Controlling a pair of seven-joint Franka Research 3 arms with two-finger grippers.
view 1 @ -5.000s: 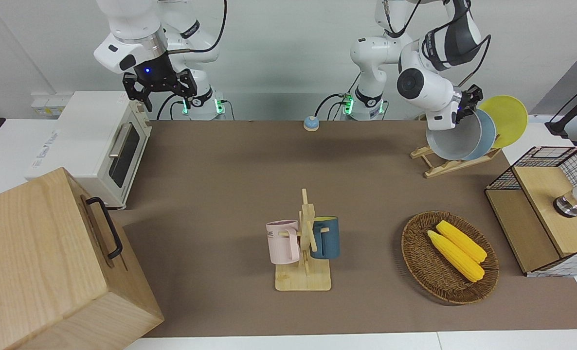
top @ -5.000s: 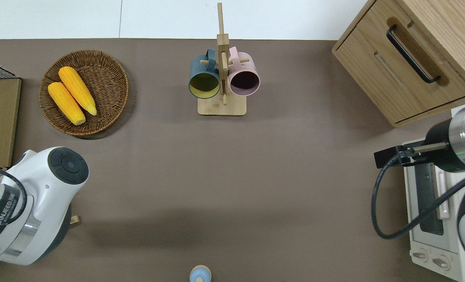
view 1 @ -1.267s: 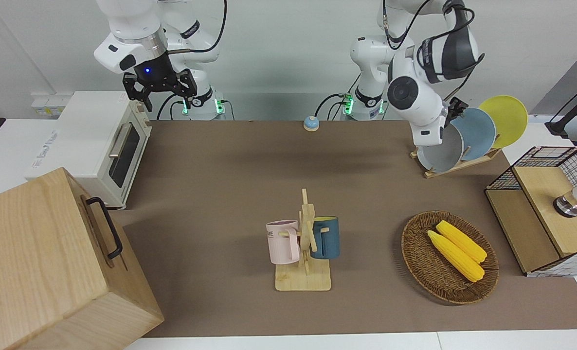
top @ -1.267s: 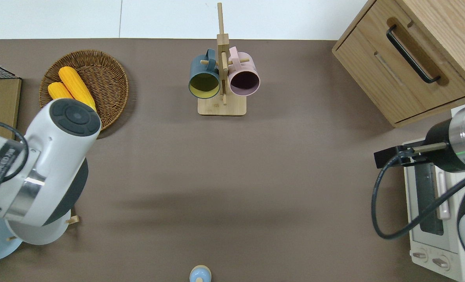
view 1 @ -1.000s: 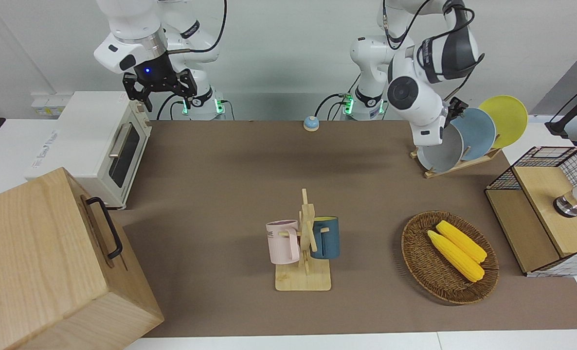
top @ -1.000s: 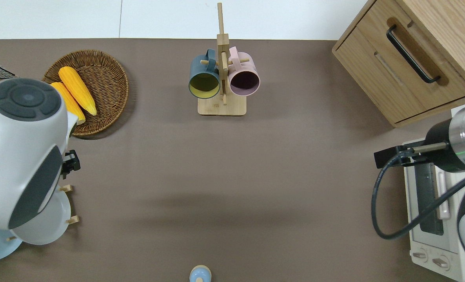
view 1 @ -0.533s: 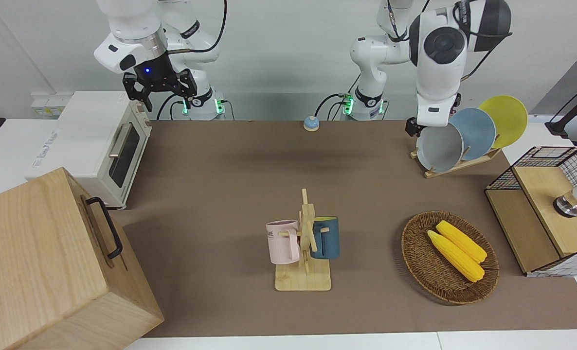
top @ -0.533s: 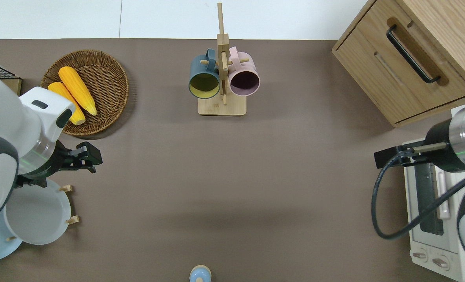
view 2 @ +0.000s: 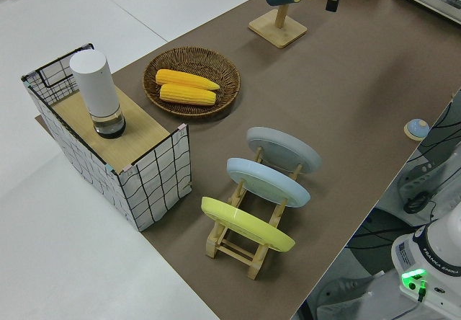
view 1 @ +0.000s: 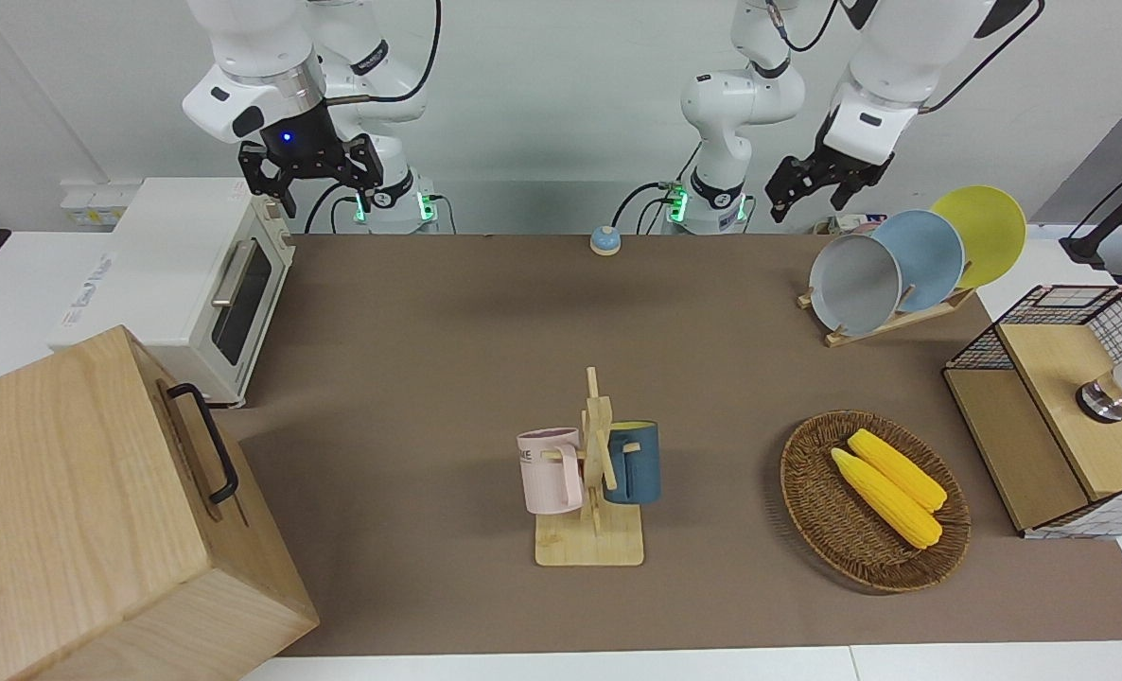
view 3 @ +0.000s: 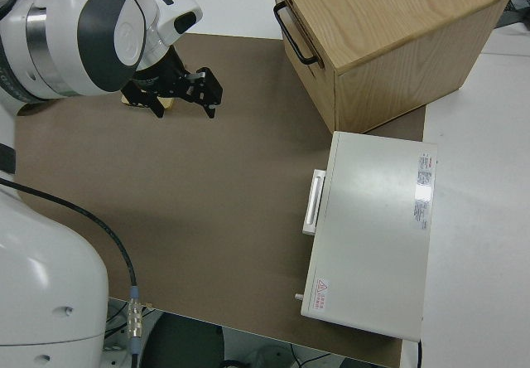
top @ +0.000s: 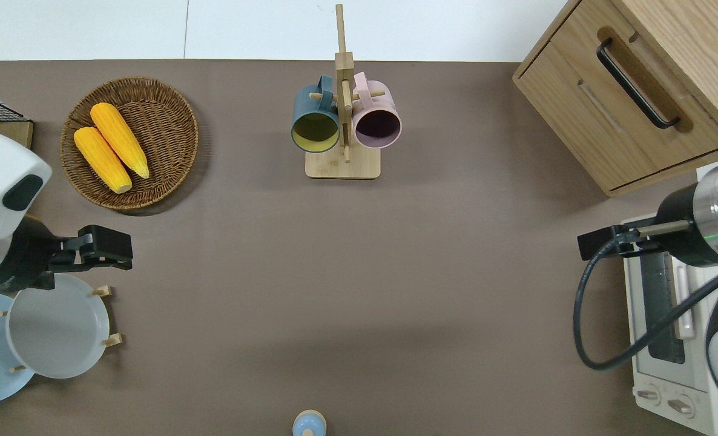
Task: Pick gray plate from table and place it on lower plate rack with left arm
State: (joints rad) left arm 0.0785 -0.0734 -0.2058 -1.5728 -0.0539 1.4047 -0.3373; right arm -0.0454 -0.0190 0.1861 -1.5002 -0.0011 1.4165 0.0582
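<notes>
On the brown table (view 1: pixel 447 322), a wooden drawer cabinet (view 1: pixel 97 511) and a white toaster oven (view 1: pixel 192 284) fill the right arm's end, that arm parked. At the left arm's end the gray plate (view 1: pixel 855 284) stands in the lower plate rack (view 1: pixel 887 323) beside a sky-blue plate (view 1: pixel 925 255) and a yellow plate (view 1: pixel 982 232). The left gripper (view 1: pixel 818 184) hangs above it, fingers spread and empty, with a corn basket (view 1: pixel 868 501) and mug stand (view 1: pixel 591 473) farther from the robots.

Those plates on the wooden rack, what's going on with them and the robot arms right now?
The gray plate stands in the end slot of the lower plate rack, leaning beside a sky-blue plate and a yellow plate. The left gripper is up in the air, open and empty, clear of the plates. The placing looks done. The right arm is parked.
</notes>
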